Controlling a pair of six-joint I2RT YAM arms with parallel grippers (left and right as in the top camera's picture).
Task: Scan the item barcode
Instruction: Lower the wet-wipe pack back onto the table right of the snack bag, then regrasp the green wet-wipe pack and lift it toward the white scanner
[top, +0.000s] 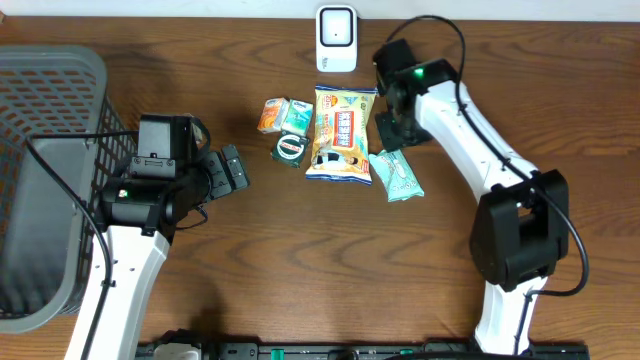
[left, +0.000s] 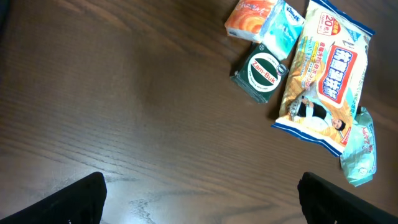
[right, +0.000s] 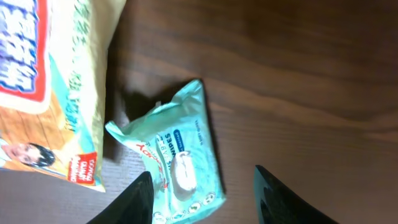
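While the left jaws hang spread wide over the near left of the table (top: 300, 260), beside the basket (top: 40, 100), the right jaws stand apart over the wipes (right: 180, 155). The wipes lie flat just right of the snack bag (top: 341, 135). Left of it sit a tin (top: 289, 149), a teal pack (top: 296, 116) and an orange pack (top: 272, 115). Farthest stands the scanner (top: 337, 38).

Behind snack bag (top: 341, 135), scanner (top: 336, 38); right of it, wipes pack (top: 397, 176)
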